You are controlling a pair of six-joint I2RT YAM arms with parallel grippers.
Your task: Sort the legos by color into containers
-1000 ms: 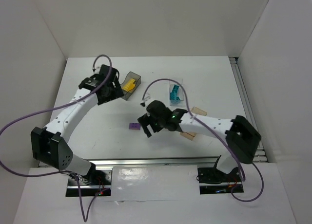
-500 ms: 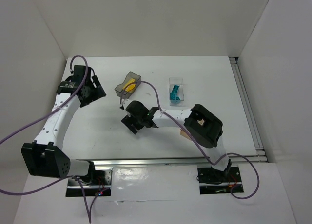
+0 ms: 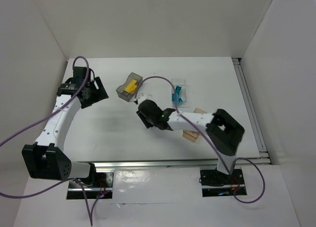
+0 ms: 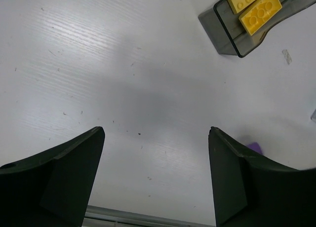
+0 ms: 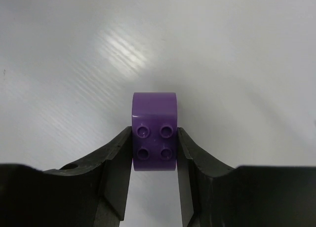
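In the right wrist view a purple lego (image 5: 154,131) with four studs sits squarely between my right gripper's (image 5: 154,137) fingers, above the white table. That gripper is shut on it. From above, the right gripper (image 3: 144,115) is mid-table and hides the brick. The smoky grey container (image 3: 129,87) holds yellow legos (image 4: 259,10). The clear container (image 3: 178,94) holds teal legos (image 3: 176,95). An amber container (image 3: 190,135) lies partly under the right arm. My left gripper (image 3: 92,92) is at the far left, open and empty (image 4: 155,133).
A purple cable loops from each arm over the table. The table's right edge (image 3: 249,108) has a metal rail. White walls close in the left, back and right sides. A small purple sliver (image 4: 255,147) peeks past the left gripper's right finger.
My right gripper swung left to the purple lego, shut on it and moved back up and right with it. The left arm pulled away from the grey container to the left, then stayed.
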